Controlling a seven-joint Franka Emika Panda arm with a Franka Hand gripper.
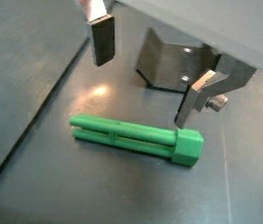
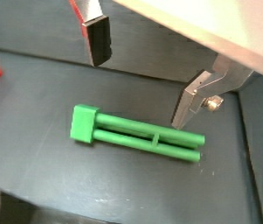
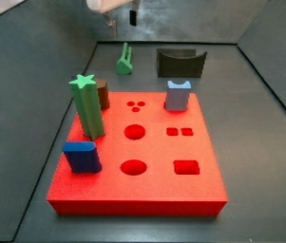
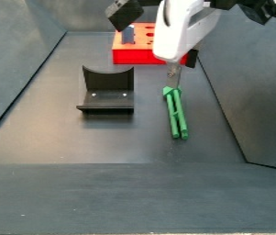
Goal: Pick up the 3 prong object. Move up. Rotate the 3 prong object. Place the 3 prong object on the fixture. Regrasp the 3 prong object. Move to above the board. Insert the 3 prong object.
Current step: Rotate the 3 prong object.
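Even overhead light; a soft glare patch on the floor (image 1: 99,90) just beside the gripper (image 1: 143,77), whose fingers blur slightly
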